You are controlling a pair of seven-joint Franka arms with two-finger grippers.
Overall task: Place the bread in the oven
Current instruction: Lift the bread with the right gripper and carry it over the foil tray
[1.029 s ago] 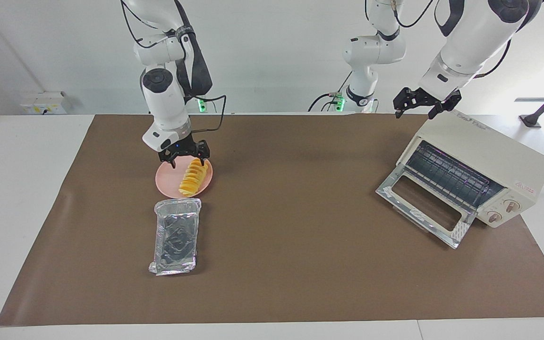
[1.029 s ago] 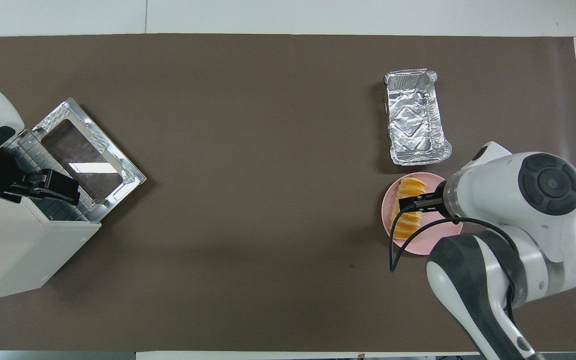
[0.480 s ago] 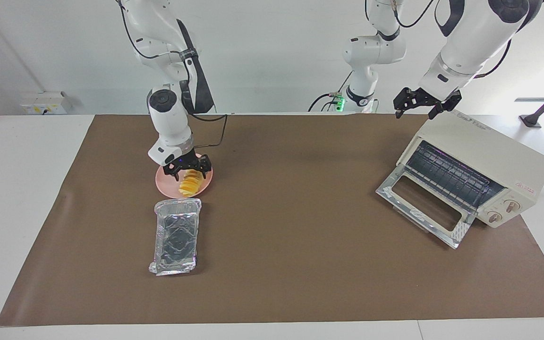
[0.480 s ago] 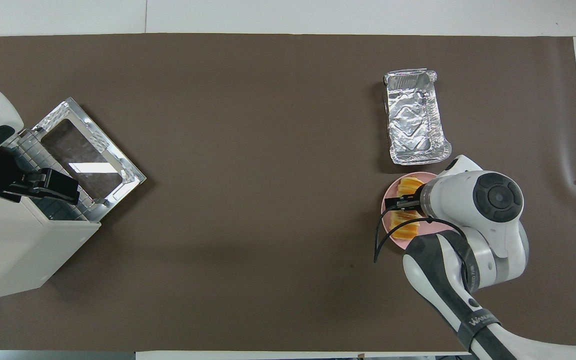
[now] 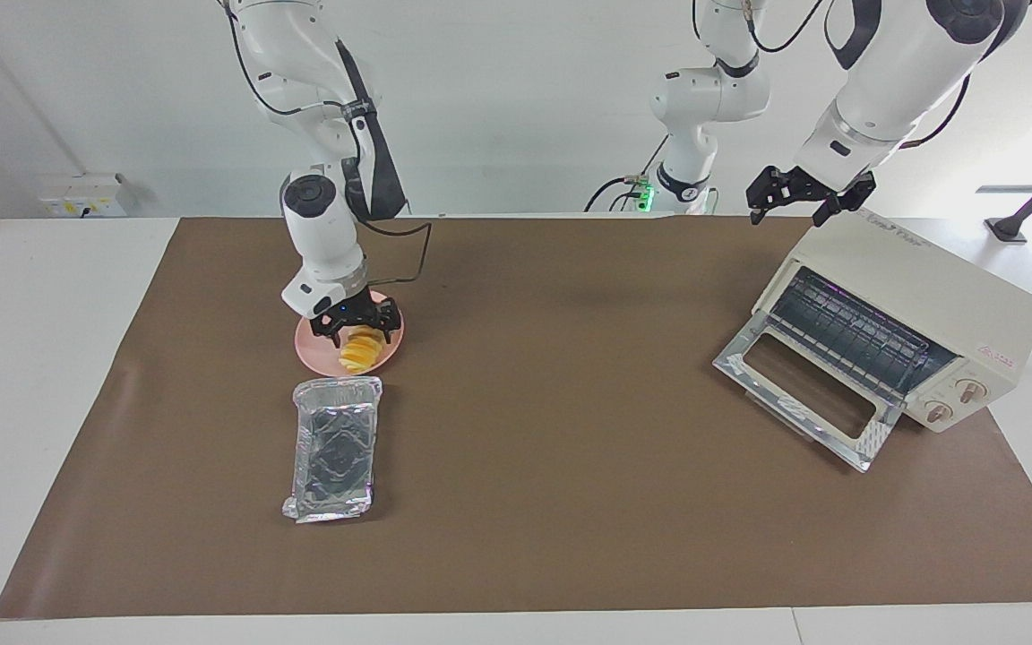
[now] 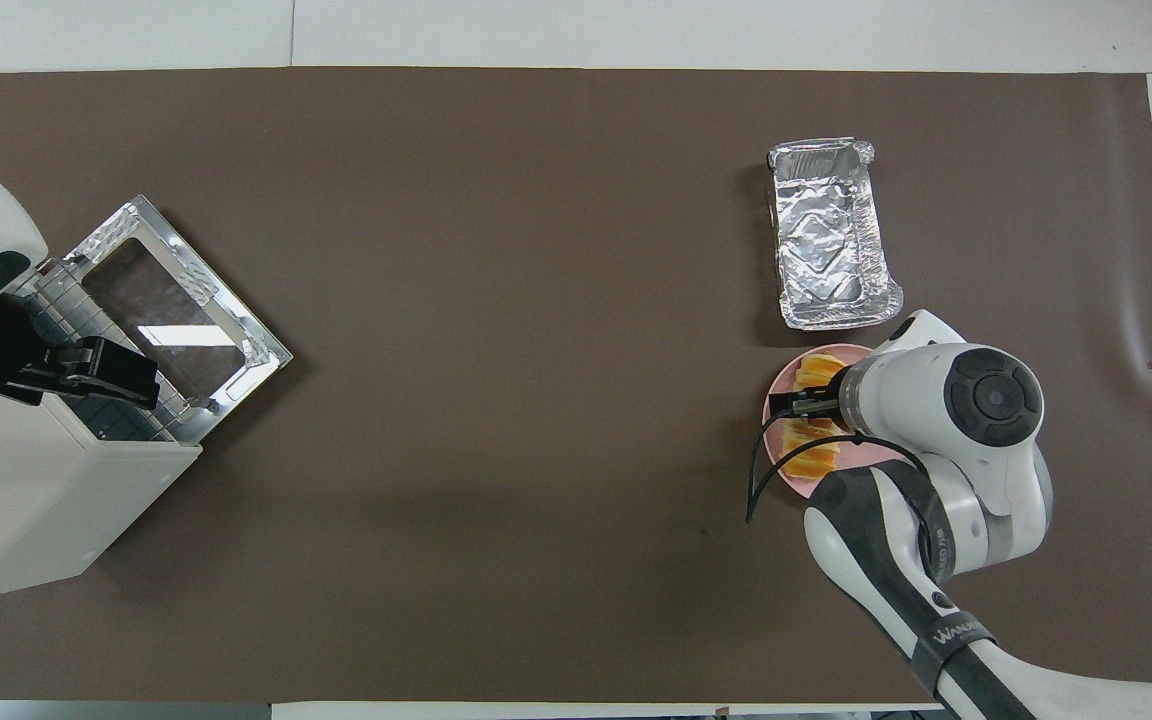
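Note:
The bread (image 5: 357, 355), a ridged golden loaf, lies on a round pink plate (image 5: 308, 348) toward the right arm's end of the table; it also shows in the overhead view (image 6: 808, 455). My right gripper (image 5: 357, 324) is down on the plate, open, with a finger on each side of the loaf's middle. The cream-white oven (image 5: 928, 296) stands at the left arm's end, its glass door (image 5: 803, 394) dropped open and the rack showing. My left gripper (image 5: 798, 202) waits open above the oven's top.
A crinkled silver foil tray (image 5: 334, 446) lies just beside the plate, farther from the robots. A brown mat (image 5: 570, 466) covers the table between the plate and the oven.
My right gripper has come down over the loaf, and now straddles it on the plate. The bread, the oven and the left arm have not moved.

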